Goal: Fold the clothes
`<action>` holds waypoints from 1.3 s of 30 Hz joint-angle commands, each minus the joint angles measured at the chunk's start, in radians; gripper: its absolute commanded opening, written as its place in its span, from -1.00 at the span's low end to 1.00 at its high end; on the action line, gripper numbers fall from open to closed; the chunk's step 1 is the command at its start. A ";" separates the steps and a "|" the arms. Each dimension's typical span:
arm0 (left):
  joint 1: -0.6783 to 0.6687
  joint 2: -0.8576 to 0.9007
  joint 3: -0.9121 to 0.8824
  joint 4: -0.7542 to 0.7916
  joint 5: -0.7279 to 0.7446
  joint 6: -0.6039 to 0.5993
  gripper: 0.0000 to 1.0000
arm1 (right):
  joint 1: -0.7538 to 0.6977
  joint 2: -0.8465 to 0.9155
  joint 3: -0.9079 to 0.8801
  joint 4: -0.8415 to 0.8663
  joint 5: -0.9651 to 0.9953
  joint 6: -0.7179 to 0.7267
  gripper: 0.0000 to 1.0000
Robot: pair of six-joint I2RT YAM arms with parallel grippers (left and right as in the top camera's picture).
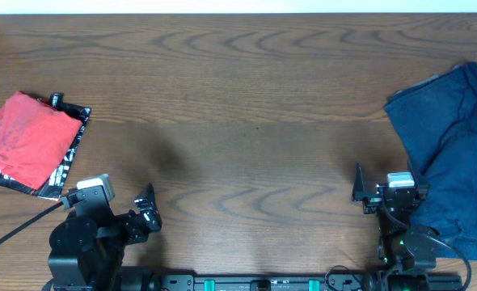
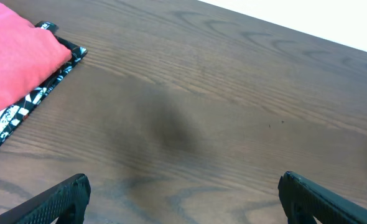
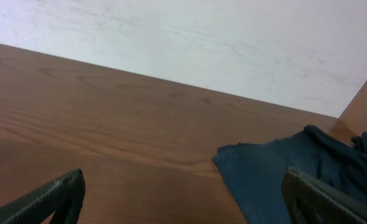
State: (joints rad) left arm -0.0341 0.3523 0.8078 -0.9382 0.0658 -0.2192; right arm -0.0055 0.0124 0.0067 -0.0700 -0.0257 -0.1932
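A folded coral-red T-shirt [image 1: 24, 137] lies at the table's left edge on top of a black graphic-print bag [image 1: 73, 150], whose edge sticks out beneath it. In the left wrist view the red shirt [image 2: 15, 62] and the black bag's printed border [image 2: 37, 96] sit at the upper left. A crumpled navy-blue garment [image 1: 453, 153] lies spread at the right edge, and it shows in the right wrist view too [image 3: 283, 168]. My left gripper [image 1: 103, 204] [image 2: 183, 199] hangs open over bare wood near the front edge. My right gripper [image 1: 390, 187] [image 3: 183, 199] is open, with its right finger [image 3: 323, 199] over the navy cloth's edge.
The brown wooden table [image 1: 246, 105] stretches between the two piles. A black cable [image 1: 12, 230] runs off at the front left. Both arm bases stand along the front edge [image 1: 263, 283]. A white wall [image 3: 202, 43] rises behind the table's far edge.
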 commanded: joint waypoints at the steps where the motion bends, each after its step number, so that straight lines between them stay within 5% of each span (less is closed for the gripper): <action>1: 0.001 -0.002 -0.005 0.000 0.002 0.013 0.96 | -0.010 -0.007 -0.001 -0.004 0.003 -0.006 0.99; 21: 0.032 -0.147 -0.124 -0.023 -0.082 0.021 0.96 | -0.010 -0.007 -0.001 -0.004 0.003 -0.006 0.99; 29: 0.036 -0.346 -0.454 0.295 -0.080 0.021 0.96 | -0.010 -0.007 -0.001 -0.004 0.003 -0.006 0.99; 39: 0.035 -0.351 -0.714 0.817 -0.077 0.087 0.96 | -0.010 -0.006 -0.001 -0.004 0.003 -0.006 0.98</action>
State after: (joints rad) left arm -0.0017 0.0113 0.1383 -0.1936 -0.0040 -0.1852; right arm -0.0090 0.0120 0.0067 -0.0700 -0.0254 -0.1928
